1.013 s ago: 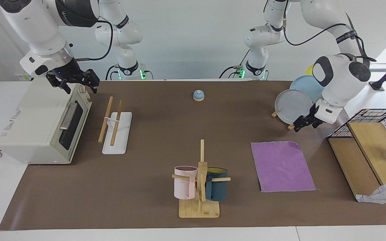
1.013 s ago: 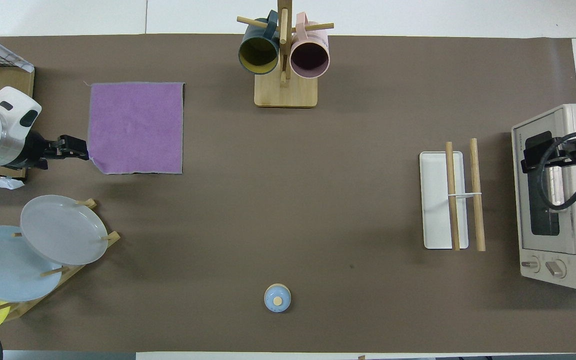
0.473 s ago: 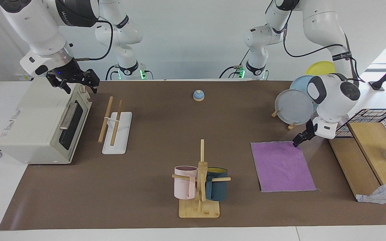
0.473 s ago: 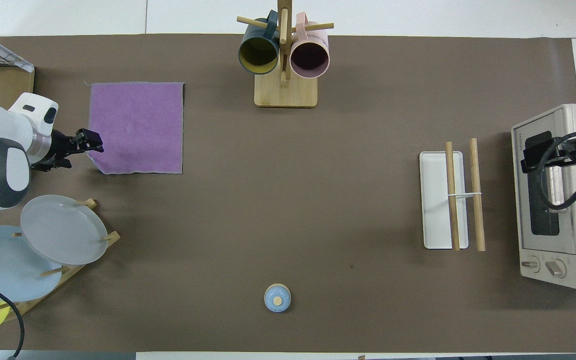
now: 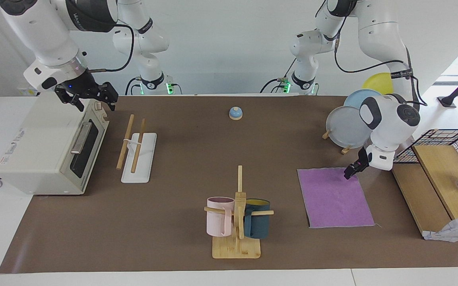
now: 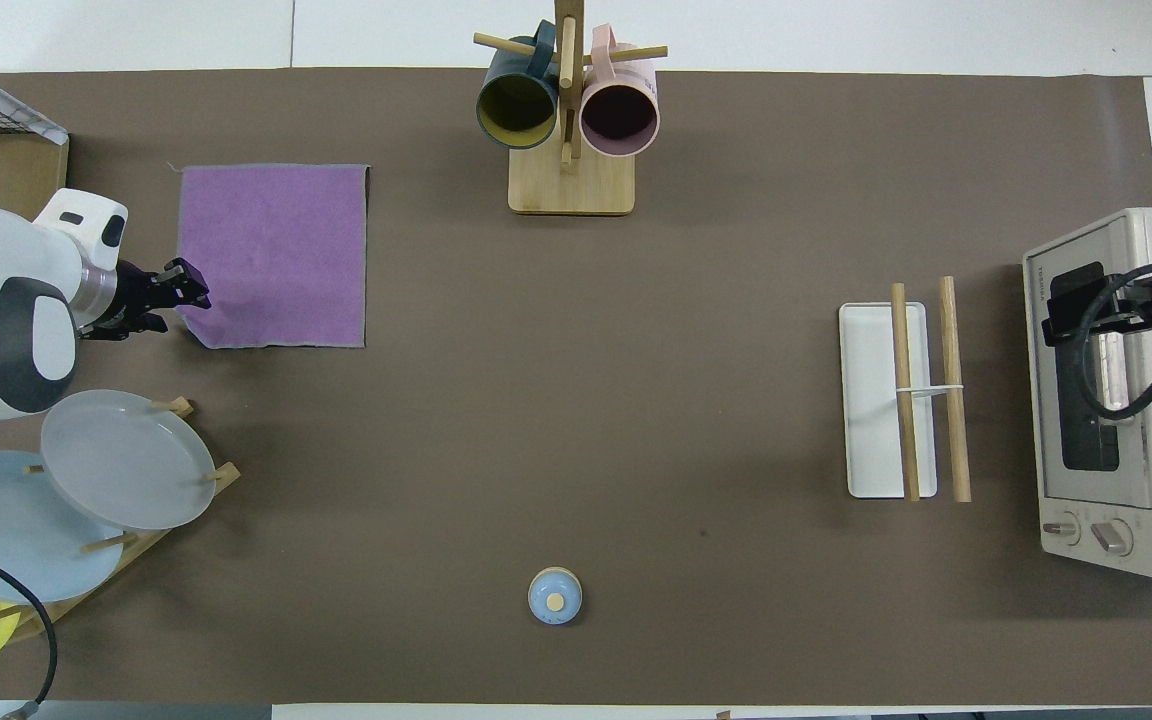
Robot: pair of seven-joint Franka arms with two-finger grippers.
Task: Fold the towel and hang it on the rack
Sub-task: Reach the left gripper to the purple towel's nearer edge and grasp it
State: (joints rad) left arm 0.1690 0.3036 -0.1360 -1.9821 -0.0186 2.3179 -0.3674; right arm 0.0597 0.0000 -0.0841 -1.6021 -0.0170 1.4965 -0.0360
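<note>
The towel point(image 5: 336, 196) lies flat on the brown mat, purple face up, toward the left arm's end; it also shows in the overhead view point(image 6: 274, 255). My left gripper point(image 5: 350, 171) is low at the towel's corner nearest the robots, tips down at the cloth's edge point(image 6: 188, 288); I cannot tell if it touches. The rack point(image 5: 125, 143), two wooden rods over a white base, stands toward the right arm's end point(image 6: 901, 400), beside the toaster oven. My right gripper point(image 5: 88, 99) waits open and empty over the oven's top point(image 6: 1086, 310).
A mug tree point(image 5: 239, 214) with two mugs stands mid-table, farther from the robots point(image 6: 568, 110). A plate stand point(image 5: 348, 127) is close beside the left gripper point(image 6: 126, 460). A toaster oven point(image 5: 46, 147), a blue bell point(image 5: 235, 113) and a wire basket on a wooden box point(image 5: 439, 159) also stand here.
My left gripper has come down from beside the plates to the towel's near corner. The towel has not moved. The right arm is still.
</note>
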